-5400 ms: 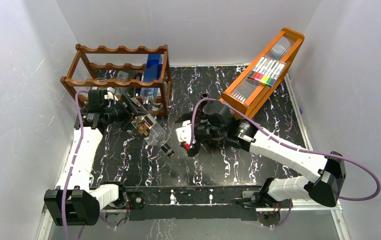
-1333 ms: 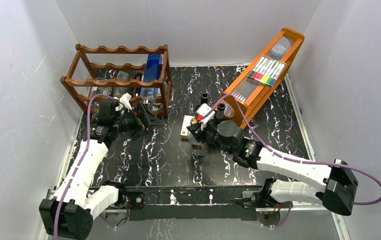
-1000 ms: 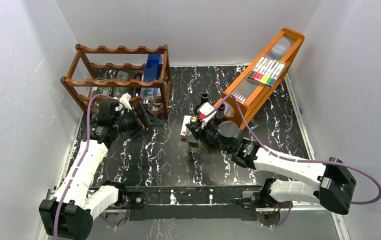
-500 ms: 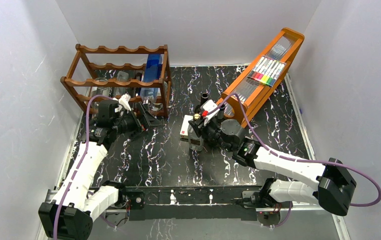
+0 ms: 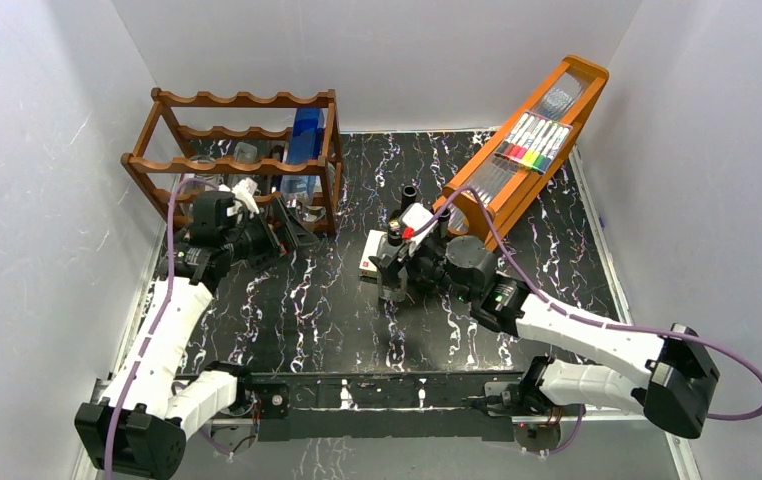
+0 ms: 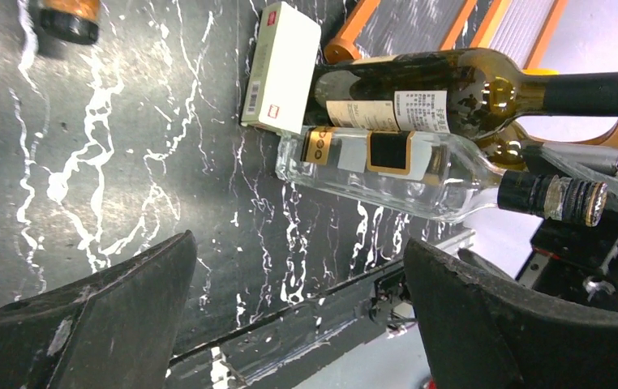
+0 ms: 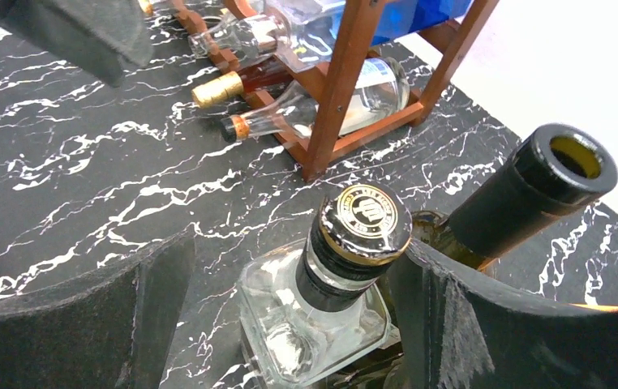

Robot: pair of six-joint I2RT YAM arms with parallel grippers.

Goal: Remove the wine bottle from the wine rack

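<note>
The clear square wine bottle (image 5: 391, 282), with a black and gold cap (image 7: 361, 223), stands upright on the black marbled table, off the wine rack (image 5: 237, 100). My right gripper (image 7: 298, 263) is open with one finger on each side of the bottle's neck; the right finger is close to the cap. In the left wrist view the same bottle (image 6: 395, 174) shows sideways. My left gripper (image 5: 297, 238) hangs open and empty just in front of the rack's lower right corner, and its view (image 6: 298, 259) shows only table between the fingers.
A dark green bottle (image 7: 533, 194) stands right behind the clear one, and a white box (image 5: 372, 252) lies at its left. The rack (image 7: 346, 81) holds a blue bottle (image 5: 307, 135) and several others. A slanted orange marker tray (image 5: 527, 140) rises at the back right.
My right gripper has opened, letting go of the clear bottle's neck; the bottle stays standing on the table. The left arm has hardly moved.
</note>
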